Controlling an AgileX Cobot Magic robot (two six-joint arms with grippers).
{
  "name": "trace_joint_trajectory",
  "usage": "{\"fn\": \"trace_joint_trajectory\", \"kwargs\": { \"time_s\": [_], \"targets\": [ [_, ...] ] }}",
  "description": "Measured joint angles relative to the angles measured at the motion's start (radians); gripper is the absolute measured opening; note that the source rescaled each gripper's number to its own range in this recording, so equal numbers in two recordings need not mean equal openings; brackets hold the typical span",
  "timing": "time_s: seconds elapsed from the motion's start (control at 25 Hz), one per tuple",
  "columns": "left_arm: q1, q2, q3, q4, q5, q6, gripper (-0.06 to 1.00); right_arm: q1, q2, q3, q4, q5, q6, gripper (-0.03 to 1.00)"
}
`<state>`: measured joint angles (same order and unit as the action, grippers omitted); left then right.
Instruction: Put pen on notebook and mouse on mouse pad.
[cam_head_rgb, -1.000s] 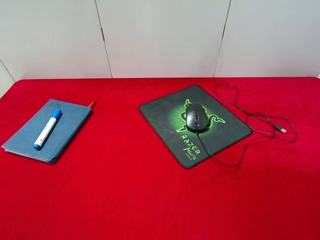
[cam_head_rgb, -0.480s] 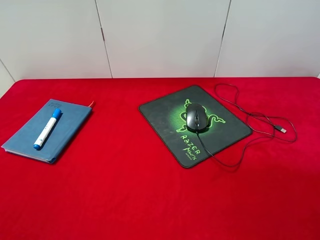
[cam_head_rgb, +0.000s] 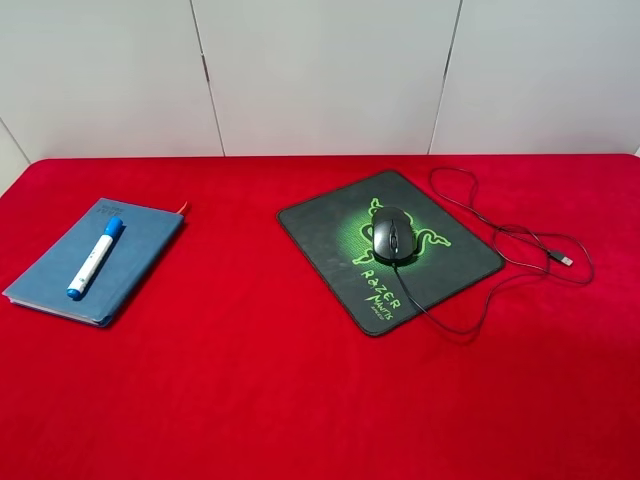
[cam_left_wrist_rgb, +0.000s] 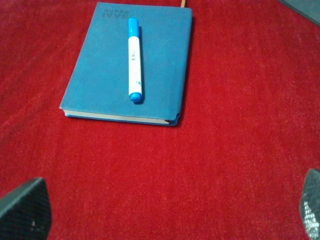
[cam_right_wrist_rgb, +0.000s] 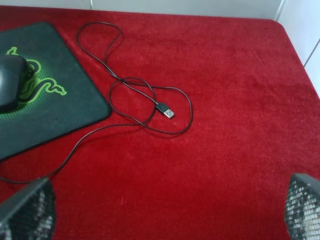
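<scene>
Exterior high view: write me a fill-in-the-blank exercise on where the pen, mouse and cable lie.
1. The pen lies on the ____.
2. The mouse sits on the black ____ with the green logo.
3. The cable's USB plug rests on the ____ cloth, off the pad.
4. Each pincer, left and right, stands ____ and holds nothing.

Missing words: notebook; mouse pad; red; open

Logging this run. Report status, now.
Both claws open, empty, clear of the table. Pen on notebook. Mouse on mouse pad. Nothing obstructing.
</scene>
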<state>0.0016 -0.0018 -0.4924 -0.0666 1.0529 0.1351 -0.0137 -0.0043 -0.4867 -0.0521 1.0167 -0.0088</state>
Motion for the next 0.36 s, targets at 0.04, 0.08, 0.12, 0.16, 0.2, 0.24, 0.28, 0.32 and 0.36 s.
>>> {"fn": "trace_joint_trajectory", "kwargs": {
  "time_s": [0.04,0.08,0.12,0.16,0.2,0.24,0.28,0.32,0.36],
  "targets": [
    [0.000,0.000,0.000,0.000,0.000,0.000,1.00,0.000,0.000,0.000,0.000,0.000,0.000,1.00],
    [0.000,0.000,0.000,0.000,0.000,0.000,1.00,0.000,0.000,0.000,0.000,0.000,0.000,1.00],
    [0.000,0.000,0.000,0.000,0.000,0.000,1.00,0.000,0.000,0.000,0.000,0.000,0.000,1.00],
    [0.000,0.000,0.000,0.000,0.000,0.000,1.00,0.000,0.000,0.000,0.000,0.000,0.000,1.00],
    [0.000,0.000,0.000,0.000,0.000,0.000,1.00,0.000,0.000,0.000,0.000,0.000,0.000,1.00],
    [0.000,0.000,0.000,0.000,0.000,0.000,1.00,0.000,0.000,0.000,0.000,0.000,0.000,1.00],
    [0.000,0.000,0.000,0.000,0.000,0.000,1.00,0.000,0.000,0.000,0.000,0.000,0.000,1.00],
    [0.000,0.000,0.000,0.000,0.000,0.000,1.00,0.000,0.000,0.000,0.000,0.000,0.000,1.00],
    [0.000,0.000,0.000,0.000,0.000,0.000,1.00,0.000,0.000,0.000,0.000,0.000,0.000,1.00]
  ]
}}
